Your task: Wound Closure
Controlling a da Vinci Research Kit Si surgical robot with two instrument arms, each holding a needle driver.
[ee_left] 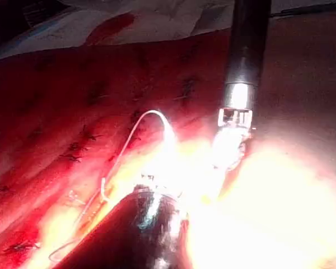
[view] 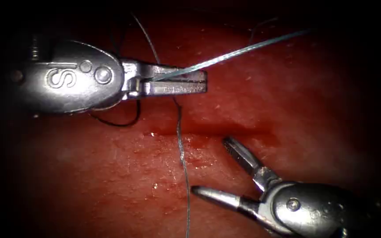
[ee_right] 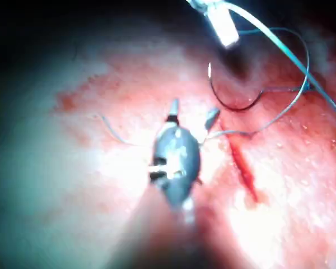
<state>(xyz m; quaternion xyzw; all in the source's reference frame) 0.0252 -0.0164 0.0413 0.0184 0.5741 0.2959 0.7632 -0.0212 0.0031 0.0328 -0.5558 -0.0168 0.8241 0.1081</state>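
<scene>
Presently held: my left tool (view: 201, 82), upper left of the frame, has its jaws clamped on the thread (view: 243, 50), which runs in a loose arc to the upper right; my right tool (view: 210, 165), lower right, has its jaws spread and holds nothing.
Needle: the dark curved needle (view: 117, 124) lies just under my left tool, in neither tool; I cannot tell whether any of it sits in the tissue (view: 111, 176).
Step, as I judge it: thread handling with the thread slack, not needle work; one moment does not settle more.
Next move calls for: managing the loose line, and watching the slack run crossing the cut (view: 212, 130) down to the lower edge.
Room: open tissue between my tools, at centre and right; upper left is crowded.
Edges: red fluid (view: 267, 134) marks the cut's right end.
</scene>
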